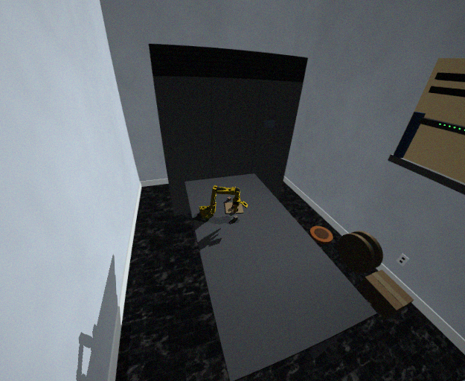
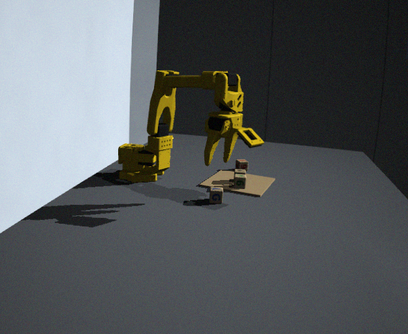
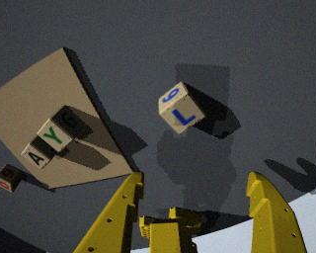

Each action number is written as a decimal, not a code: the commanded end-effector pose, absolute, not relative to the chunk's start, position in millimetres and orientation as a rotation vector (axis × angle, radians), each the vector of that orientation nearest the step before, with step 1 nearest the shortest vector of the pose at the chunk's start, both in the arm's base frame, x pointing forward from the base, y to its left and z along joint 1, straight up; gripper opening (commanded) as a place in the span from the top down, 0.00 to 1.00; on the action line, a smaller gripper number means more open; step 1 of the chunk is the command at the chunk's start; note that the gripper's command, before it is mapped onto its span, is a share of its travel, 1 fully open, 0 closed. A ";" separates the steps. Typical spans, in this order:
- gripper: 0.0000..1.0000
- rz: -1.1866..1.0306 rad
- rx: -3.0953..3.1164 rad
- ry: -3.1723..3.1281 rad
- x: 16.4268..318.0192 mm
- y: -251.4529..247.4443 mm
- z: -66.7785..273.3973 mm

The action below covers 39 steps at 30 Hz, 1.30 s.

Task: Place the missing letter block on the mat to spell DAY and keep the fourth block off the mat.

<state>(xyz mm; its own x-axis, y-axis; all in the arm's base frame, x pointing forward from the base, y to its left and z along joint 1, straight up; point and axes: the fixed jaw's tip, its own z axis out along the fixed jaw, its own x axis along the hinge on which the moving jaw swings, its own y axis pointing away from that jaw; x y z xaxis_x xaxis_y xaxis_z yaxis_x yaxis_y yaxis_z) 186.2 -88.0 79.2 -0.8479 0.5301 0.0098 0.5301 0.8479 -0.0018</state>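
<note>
A tan mat (image 2: 259, 185) (image 3: 30, 103) lies on the dark table. Two blocks stand side by side on it, one with a green Y (image 3: 53, 134) (image 2: 239, 181) on top and one with a black A (image 3: 37, 155) on top. A block with red letters (image 3: 7, 177) (image 2: 241, 164) lies on the table just past the mat's far edge. A block with blue letters (image 3: 181, 109) (image 2: 215, 196), an L on one face, lies on the table off the mat on the other side. My gripper (image 3: 194, 185) (image 2: 216, 162) is open and empty. It hangs in the air between the mat and the blue-lettered block.
The arm's base (image 2: 142, 162) stands at the table's left edge near a pale wall. On the floor to the right of the table are an orange disc (image 1: 321, 234), a dark spool (image 1: 359, 251) and a wooden crate (image 1: 387, 290).
</note>
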 end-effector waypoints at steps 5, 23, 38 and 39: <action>0.68 0.015 -0.888 -3.062 189.2 -90.4 89.1; 0.68 0.091 -0.947 -3.267 191.2 -91.4 128.7; 0.68 0.203 -1.021 -3.523 182.7 -87.0 177.9; 0.68 0.205 -1.022 -3.526 182.6 -86.9 178.4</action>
